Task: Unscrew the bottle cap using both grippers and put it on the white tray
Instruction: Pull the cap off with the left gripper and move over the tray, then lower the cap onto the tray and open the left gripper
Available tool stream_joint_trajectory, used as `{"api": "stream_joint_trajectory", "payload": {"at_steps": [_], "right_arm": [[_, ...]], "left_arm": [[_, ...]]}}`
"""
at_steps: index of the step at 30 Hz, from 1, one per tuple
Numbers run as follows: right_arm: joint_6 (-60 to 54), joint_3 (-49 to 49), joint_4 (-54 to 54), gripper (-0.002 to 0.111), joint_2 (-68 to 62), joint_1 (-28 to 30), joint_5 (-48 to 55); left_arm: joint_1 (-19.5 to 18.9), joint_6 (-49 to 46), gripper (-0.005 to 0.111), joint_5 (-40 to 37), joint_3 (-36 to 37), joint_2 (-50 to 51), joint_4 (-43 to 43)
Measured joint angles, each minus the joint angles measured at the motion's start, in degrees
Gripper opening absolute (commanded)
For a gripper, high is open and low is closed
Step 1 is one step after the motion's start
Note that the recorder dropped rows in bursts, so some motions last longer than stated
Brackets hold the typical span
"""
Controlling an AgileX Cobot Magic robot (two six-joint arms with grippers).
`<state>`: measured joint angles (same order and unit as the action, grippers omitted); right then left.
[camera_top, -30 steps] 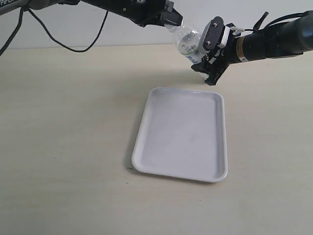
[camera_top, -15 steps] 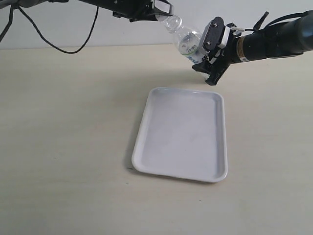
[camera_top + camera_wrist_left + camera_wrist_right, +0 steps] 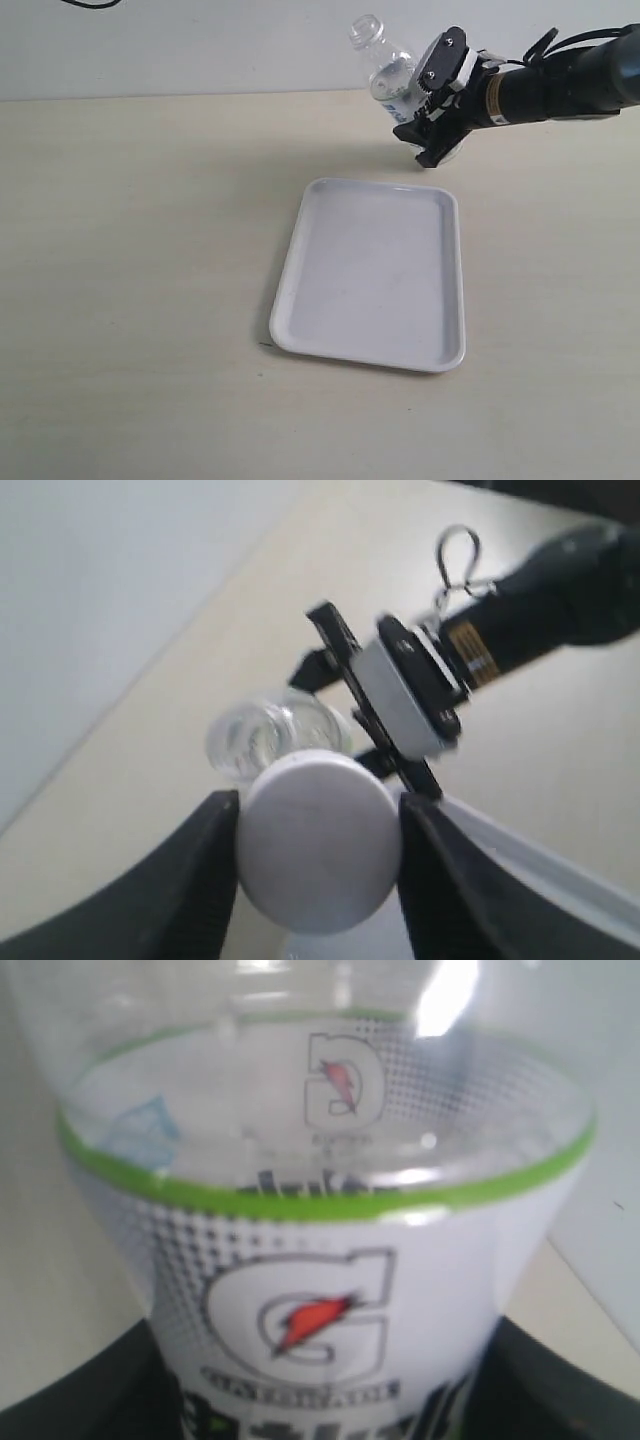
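The cap (image 3: 318, 845) is off the bottle (image 3: 385, 62), pinched by its rim in the fingers of my left hand (image 3: 318, 860), in the air above the bench (image 3: 130, 250), close by the tray (image 3: 370, 270). My right hand (image 3: 428, 108) clamps the bottle's labelled body, neck open. The hold is on smooth rim, so a jerky swing could pop the cap loose and roll it off the tray.

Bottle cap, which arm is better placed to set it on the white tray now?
Left. The left gripper grips the bottle cap, already off the bottle. The right gripper is occupied holding that bottle, so left should carry the cap to the white tray.
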<state>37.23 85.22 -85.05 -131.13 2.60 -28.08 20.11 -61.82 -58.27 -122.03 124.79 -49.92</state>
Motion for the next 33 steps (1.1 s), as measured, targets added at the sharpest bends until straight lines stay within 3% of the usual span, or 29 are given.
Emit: {"api": "stream_joint_trajectory", "payload": {"at_steps": [3, 9, 19, 27, 33], "right_arm": [[0.3, -0.2, 1.7, 0.0, 0.0, 0.0, -1.0], [2.1, -0.2, 4.0, 0.0, 0.0, 0.0, -2.4], [6.0, -0.3, 4.4, 0.0, -1.0, 0.0, -3.8], [7.1, -0.3, 4.8, 0.0, -1.4, 0.0, -5.1], [7.4, -0.3, 5.8, 0.0, -2.1, 0.0, -7.2]], "left_arm": [[1.2, -0.9, 0.0, -4.7, 0.6, 0.0, 6.0], [5.9, -3.0, 0.0, -5.8, 4.6, 0.1, 16.0], [12.5, -8.0, 0.0, 0.0, 14.8, 0.1, 20.2], [17.3, -8.9, 0.0, 5.2, 18.8, 0.1, 21.1], [18.4, -9.5, 0.0, 7.1, 22.3, 1.2, 20.9]]}}
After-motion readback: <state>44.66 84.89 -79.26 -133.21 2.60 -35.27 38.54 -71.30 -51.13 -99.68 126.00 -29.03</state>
